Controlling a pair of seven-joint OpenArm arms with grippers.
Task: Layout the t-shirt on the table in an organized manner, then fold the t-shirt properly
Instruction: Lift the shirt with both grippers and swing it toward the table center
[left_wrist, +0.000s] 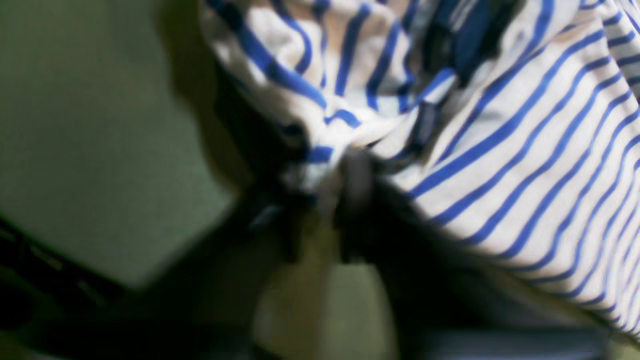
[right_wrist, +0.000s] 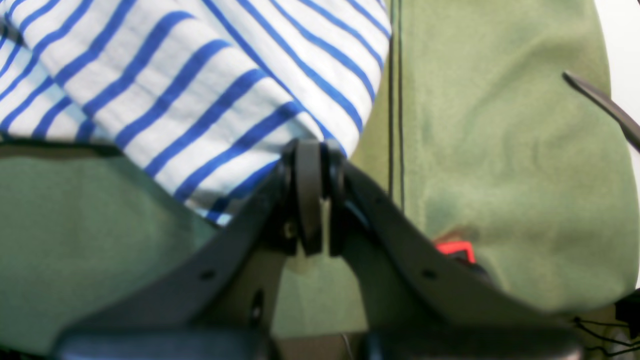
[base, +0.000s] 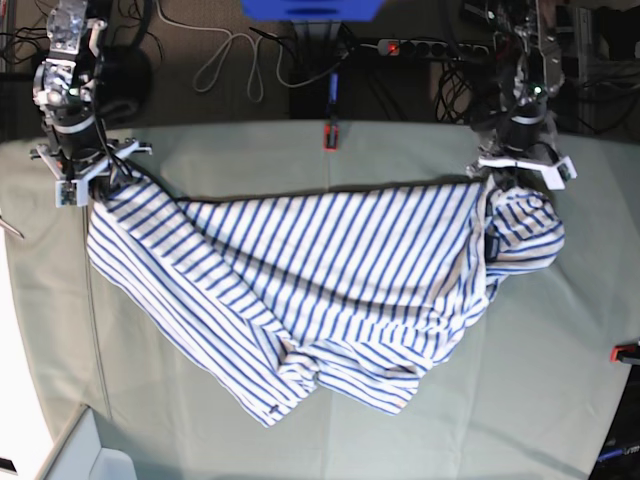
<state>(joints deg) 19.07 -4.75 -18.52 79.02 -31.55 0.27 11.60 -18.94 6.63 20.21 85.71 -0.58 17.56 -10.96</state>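
White cotton t-shirt with thin blue stripes (base: 320, 290): lies spread across the middle of the table, stretched between the two grippers along its far edge, the body sagging toward the near side in loose folds, one lower corner doubled over near the front. A rumpled sleeve bunches at the base view's right end, beneath the left arm.

Pale grey-green cloth-covered table (base: 560, 380): large flat surface, extends well beyond the shirt on all sides. Small red clamp (base: 331, 135) at the far edge; another red clamp (base: 626, 352) at the edge on the base view's right.

Left gripper, black (left_wrist: 345, 170): at the base view's right end of the shirt. Wrist view is blurred; the dark fingers appear drawn together on a gathered bunch of striped fabric, pinching it.

Right gripper, black (right_wrist: 310, 150): at the base view's left end of the shirt. Jaws pressed together on the shirt's edge, the striped cloth running up and away from the tips across the green cover.

Cables and a power strip (base: 425, 46): on the floor beyond the table's far edge.
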